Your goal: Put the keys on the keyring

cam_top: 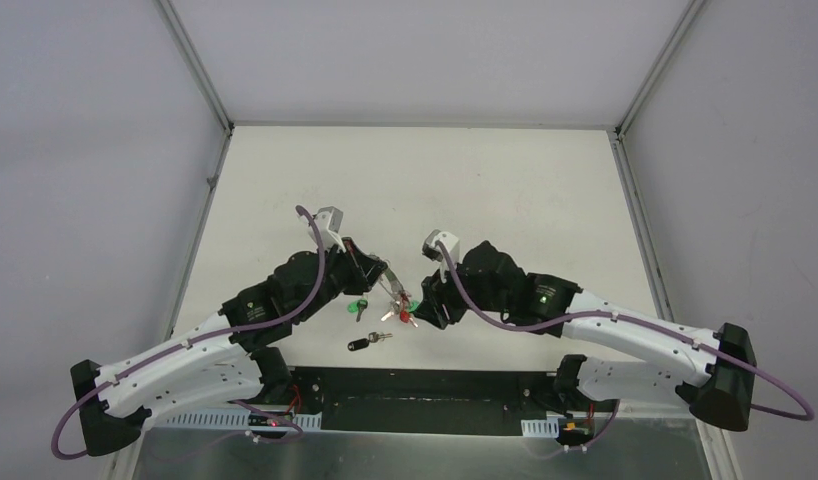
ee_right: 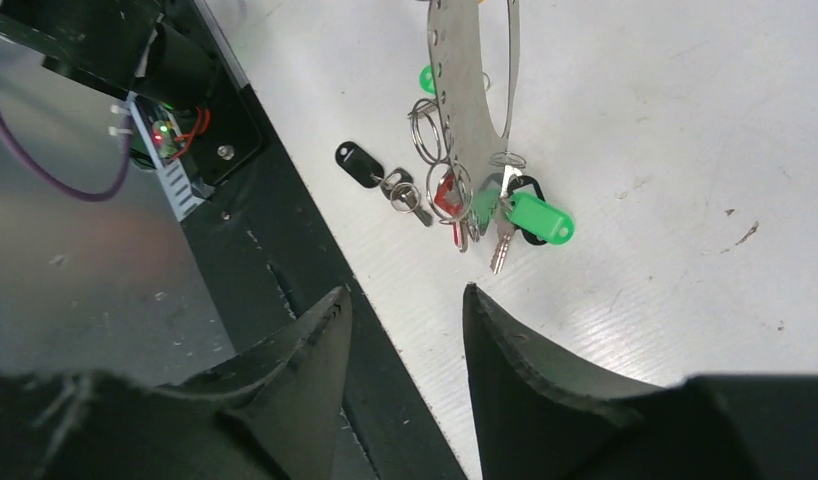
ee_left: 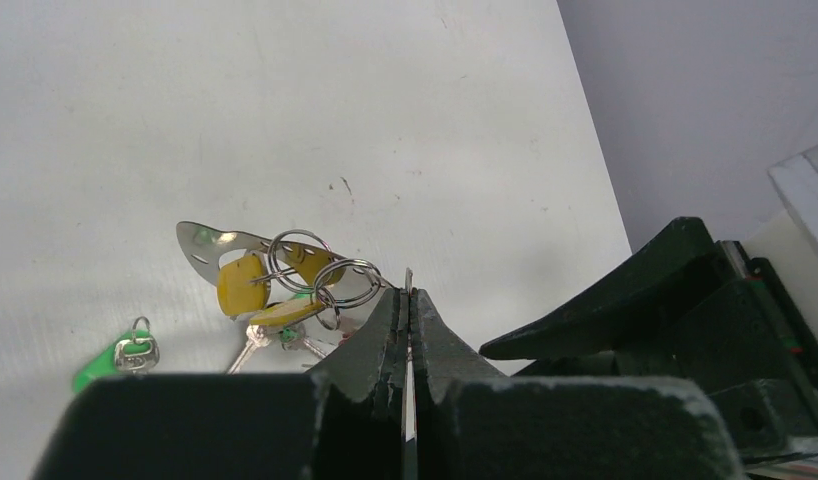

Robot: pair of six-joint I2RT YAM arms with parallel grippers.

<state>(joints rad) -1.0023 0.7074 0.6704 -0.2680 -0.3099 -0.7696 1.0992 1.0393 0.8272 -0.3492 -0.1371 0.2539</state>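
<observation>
My left gripper (cam_top: 378, 272) (ee_left: 408, 293) is shut on the thin edge of the keyring (cam_top: 390, 288) (ee_right: 458, 90), a flat grey metal band held above the table. Red, yellow and green capped keys (cam_top: 406, 311) (ee_left: 247, 285) dangle from it. A green-capped key (ee_right: 541, 219) hangs at its low end. A loose green-capped key (cam_top: 360, 306) (ee_left: 113, 357) lies on the table left of the ring. The black-capped key (cam_top: 364, 344) (ee_right: 360, 163) lies nearer the front edge. My right gripper (cam_top: 423, 306) (ee_right: 406, 290) is open and empty, just right of the dangling keys.
The black base rail (cam_top: 435, 385) (ee_right: 285, 260) with wiring runs along the table's near edge. White table surface (cam_top: 485, 190) stretches behind both arms to the enclosure walls.
</observation>
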